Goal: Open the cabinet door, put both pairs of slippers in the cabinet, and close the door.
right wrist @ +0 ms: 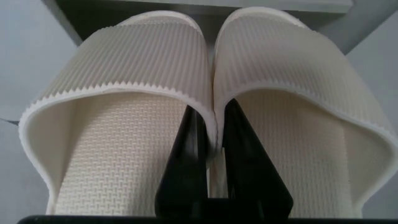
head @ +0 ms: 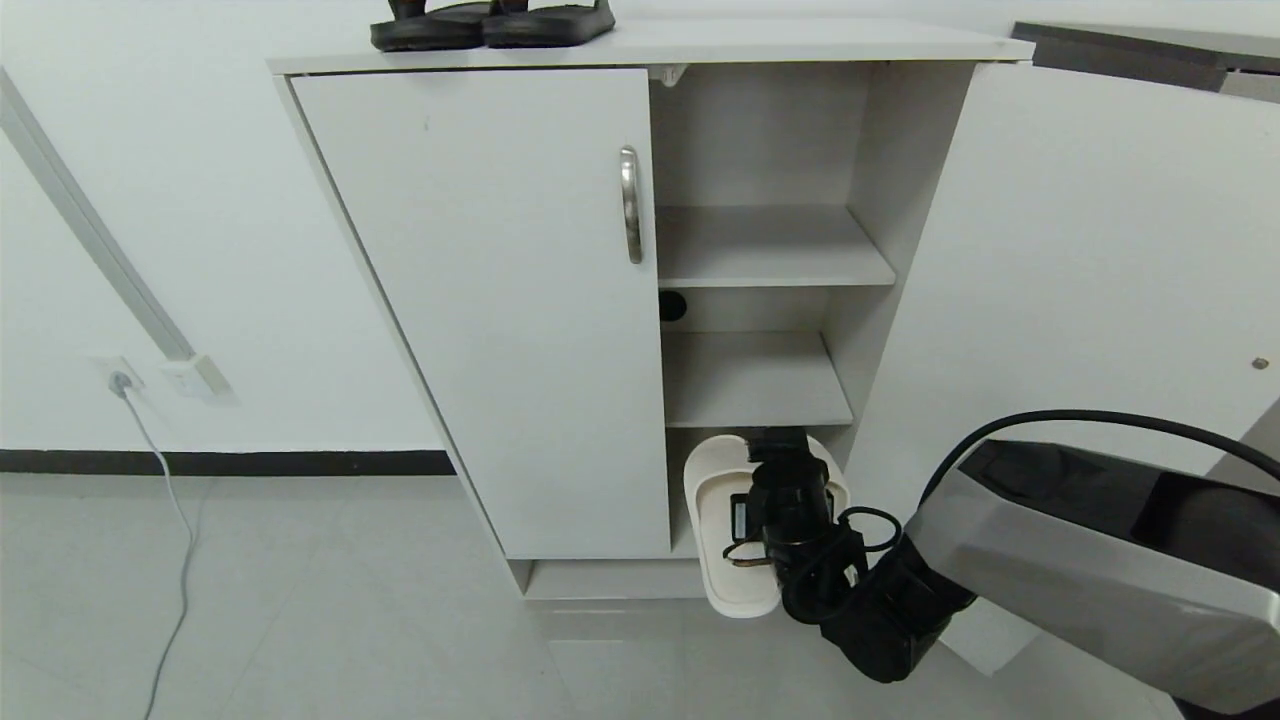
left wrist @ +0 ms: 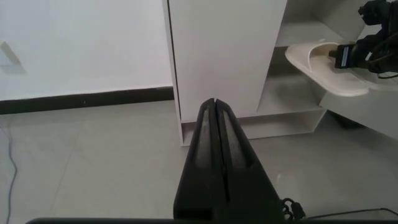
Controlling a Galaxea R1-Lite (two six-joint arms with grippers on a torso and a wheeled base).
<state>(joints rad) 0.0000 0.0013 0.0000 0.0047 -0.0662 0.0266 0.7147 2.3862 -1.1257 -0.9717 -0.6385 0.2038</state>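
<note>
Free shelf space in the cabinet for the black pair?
Upper shelf and middle shelf, between the shut left door and right side wall, are bare. Bottom compartment is crowded: right gripper holds the white slippers at its mouth.

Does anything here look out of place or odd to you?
Yes. A black pair of slippers sits on top of the cabinet, not inside it. The white pair, pinched together in the right gripper, juts out of the bottom compartment.
</note>
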